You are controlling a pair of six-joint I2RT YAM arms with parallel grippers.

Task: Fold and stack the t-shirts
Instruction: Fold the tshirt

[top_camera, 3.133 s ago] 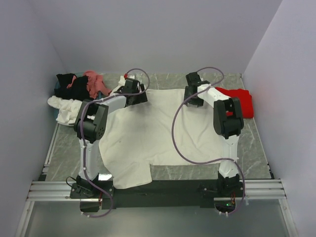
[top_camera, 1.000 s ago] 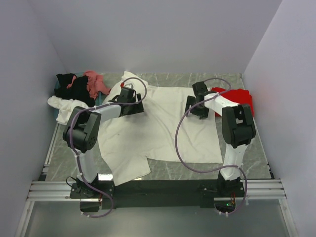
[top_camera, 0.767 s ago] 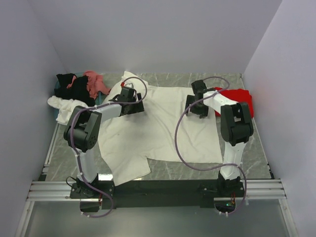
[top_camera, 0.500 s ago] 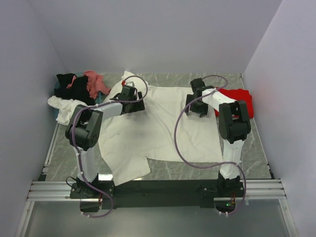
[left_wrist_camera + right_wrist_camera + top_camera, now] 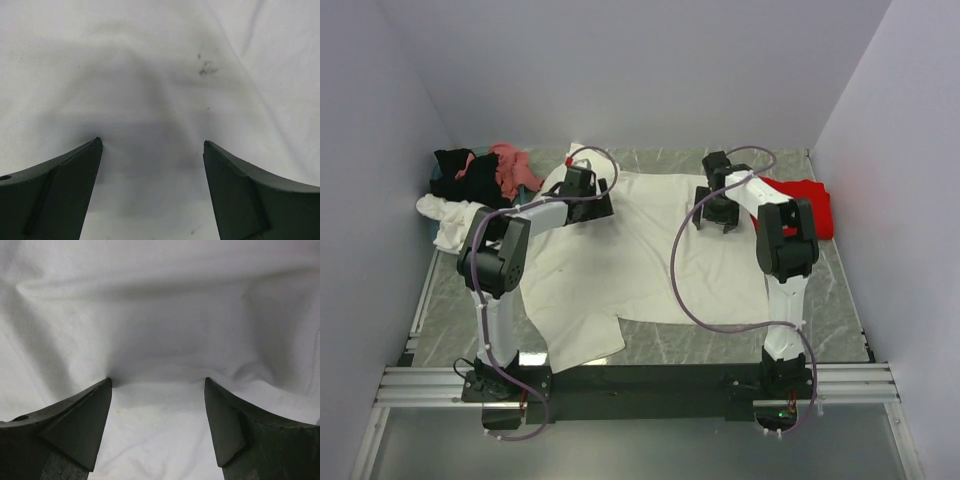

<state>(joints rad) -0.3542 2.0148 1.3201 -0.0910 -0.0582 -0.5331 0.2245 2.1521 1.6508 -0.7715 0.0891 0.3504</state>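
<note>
From above, the large cream t-shirt (image 5: 640, 250) lies spread flat over the middle of the grey marbled table (image 5: 840, 290), one sleeve reaching toward the near edge on the left. The left claw (image 5: 590, 205) is down over the shirt's far left part and the right claw (image 5: 718, 215) over its far right part, well apart from each other; from this height it is hard to see how their jaws stand. The red t-shirt (image 5: 810, 200) lies folded at the far right, just beside the cream one's edge and partly behind the right arm. In the far left corner sit a black shirt (image 5: 455, 172), a pink shirt (image 5: 510, 165) and a white shirt (image 5: 450, 222), heaped together and touching. In the left wrist view the two dark fingers (image 5: 60, 192) stand wide apart with nothing between them; cream cloth fills the view, with a few dark specks (image 5: 205, 67) on it and a soft shadow between the tips. In the right wrist view that claw's fingers (image 5: 75, 427) are also spread wide and grip nothing; cream cloth lies under them, puckered at both tips, with a long crease across the top.
</note>
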